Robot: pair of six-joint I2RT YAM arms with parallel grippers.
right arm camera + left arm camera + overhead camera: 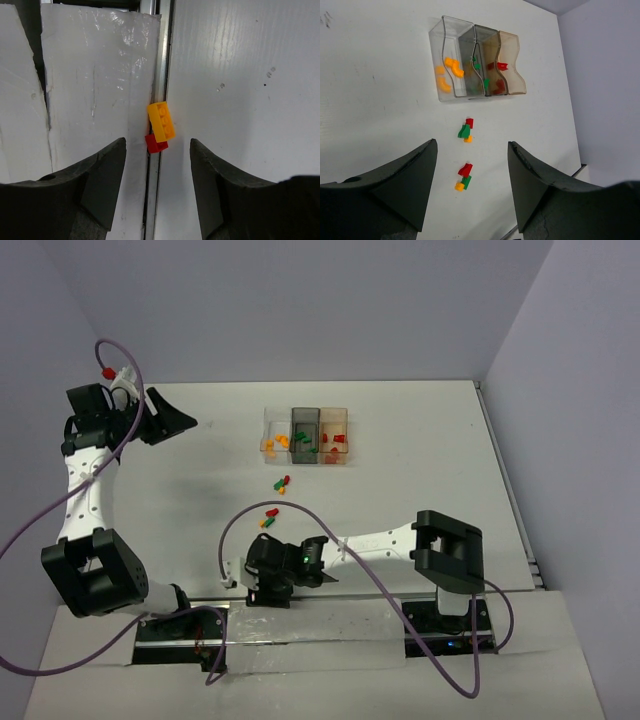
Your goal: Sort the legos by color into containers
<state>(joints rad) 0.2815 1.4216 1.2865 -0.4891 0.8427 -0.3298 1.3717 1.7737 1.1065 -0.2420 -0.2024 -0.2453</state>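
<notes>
**A:** Where's the piece in play?

**B:** A tiny orange-yellow plastic brick (161, 120) lies well apart from the row of three joined see-through plastic bins (306, 412), on the robot's side of them. It sits on the dark seam (166, 60) where the white table (240, 100) meets a white foam-like strip (95, 90). A small red brick (156, 145) touches one end of it.

**A:** And the right gripper (157, 150)?

**B:** Its jaws are apart, one finger on either side of that pair, with nothing pinched. The left gripper (472, 146) is also spread and empty, well off to the left of the bins.

**A:** The rest?

**B:** Orange pieces are in the clear bin (451, 30), green in the smoky grey bin (485, 32) and red in the amber bin (512, 42). Two mixed clusters lie between the bins and the seam. One cluster (466, 130) is near the bins, and the other cluster (464, 176) is farther out.

**A:** How will the brick handle?

**B:** I'd judge it featherlight, rigid and slick, so it won't crush. It could squirt out of a skewed pinch or skid along the groove. I'd take it across its two long flat sides, squarely at mid-length. The red one is touching it and may get dragged along, so the grip should stay off that end.
</notes>
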